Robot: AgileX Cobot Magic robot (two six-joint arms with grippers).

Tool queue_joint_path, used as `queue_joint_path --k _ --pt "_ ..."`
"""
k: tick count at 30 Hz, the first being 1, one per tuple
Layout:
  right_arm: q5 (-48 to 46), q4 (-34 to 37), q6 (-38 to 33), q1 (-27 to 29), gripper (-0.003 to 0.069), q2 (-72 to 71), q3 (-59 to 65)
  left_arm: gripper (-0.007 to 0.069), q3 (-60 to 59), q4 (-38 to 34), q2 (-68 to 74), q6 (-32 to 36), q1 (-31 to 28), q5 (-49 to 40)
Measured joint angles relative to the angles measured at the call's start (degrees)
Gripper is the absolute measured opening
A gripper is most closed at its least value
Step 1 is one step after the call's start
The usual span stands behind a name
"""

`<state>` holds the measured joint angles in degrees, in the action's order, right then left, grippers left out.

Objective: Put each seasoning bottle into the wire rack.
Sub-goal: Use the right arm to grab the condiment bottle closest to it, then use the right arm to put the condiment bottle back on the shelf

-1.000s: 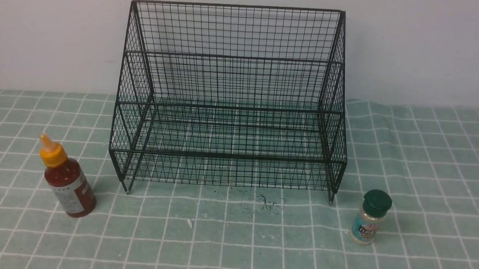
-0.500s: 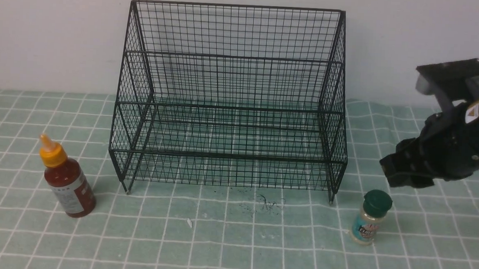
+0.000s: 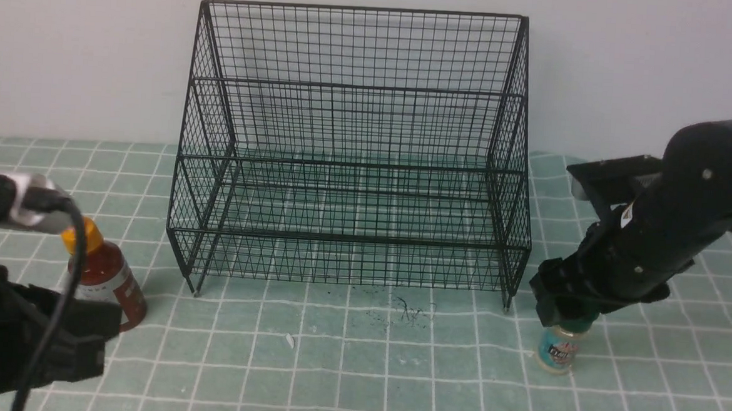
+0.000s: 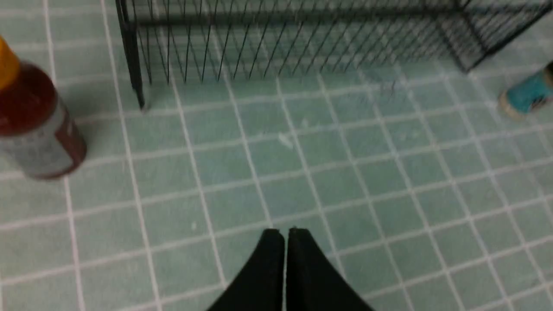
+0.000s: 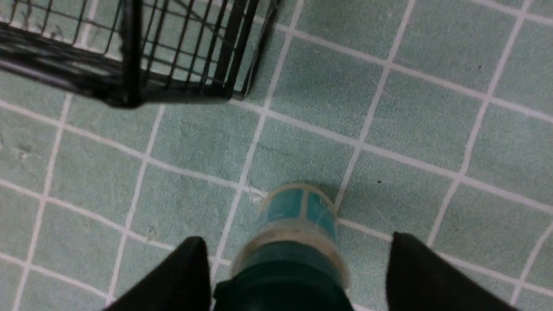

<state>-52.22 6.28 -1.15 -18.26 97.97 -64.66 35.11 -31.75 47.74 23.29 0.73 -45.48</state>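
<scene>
Front view: wire rack (image 3: 353, 148) stood mid-table against the far edge, both bottles outside it. Upright off its left front foot, toward the left edge, stood the red sauce bottle (image 3: 108, 280), its orange-yellow cap partly hidden behind the left arm's cable (image 3: 69, 259). Low near the front-left corner hung the left hand (image 4: 283, 237), on the near side of that bottle and apart from it. Left wrist view showed its two fingers pressed together tip to tip, nothing between them. Off the rack's right front foot, toward the right edge, stood the green-capped jar (image 3: 557, 350), upright, teal label facing the near edge. Over it sat the right hand (image 3: 564, 307), covering the cap in the front view. Right wrist view: fingers (image 5: 190, 268) spread wide, one on either side of the dark green cap, a gap showing on both sides; no contact seen, nothing gripped. The table (image 3: 357, 380) was green with white grid lines. A few dark specks (image 3: 407, 311) lay just in front of the rack.
</scene>
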Motion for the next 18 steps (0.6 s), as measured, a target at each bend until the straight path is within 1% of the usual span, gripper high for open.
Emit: queue_joint_path --k 1,2,3,4,7,12,15,18 --pt "-0.4 0.0 -0.5 0.0 0.0331 0.1 0.0 -0.0006 0.1 1.2 1.5 -0.4 0.0 -1.2" --pt "-1.1 0.0 -1.2 0.0 0.0326 0.0 -0.2 -0.0006 0.1 2.4 2.5 -0.9 0.0 -1.8" --pt "-2.7 0.2 -1.7 0.0 0.0344 -0.1 -0.4 -0.0006 0.1 4.4 3.6 -1.9 0.0 -2.6" --pt "-3.1 0.2 -1.7 0.0 0.0344 -0.1 -0.4 -0.0006 0.1 5.1 3.8 -2.3 0.0 -2.7" --pt "-10.8 2.5 -2.5 -0.2 0.0348 -4.2 -2.5 -0.0006 0.2 10.4 4.6 -6.0 0.0 -3.2" --pt "-14.5 4.9 -3.7 -3.2 0.0348 -10.4 -10.1 -0.0006 0.2 15.1 4.7 -9.3 0.0 -3.5" --pt "-17.0 5.0 -4.1 -7.6 0.0348 -9.8 -20.3 -0.0006 0.2 16.6 4.7 -10.6 0.0 -3.6" --pt "-18.8 4.2 -4.2 -9.5 0.0348 -5.1 -29.2 -0.0006 0.2 16.7 4.7 -11.0 0.0 -3.7"
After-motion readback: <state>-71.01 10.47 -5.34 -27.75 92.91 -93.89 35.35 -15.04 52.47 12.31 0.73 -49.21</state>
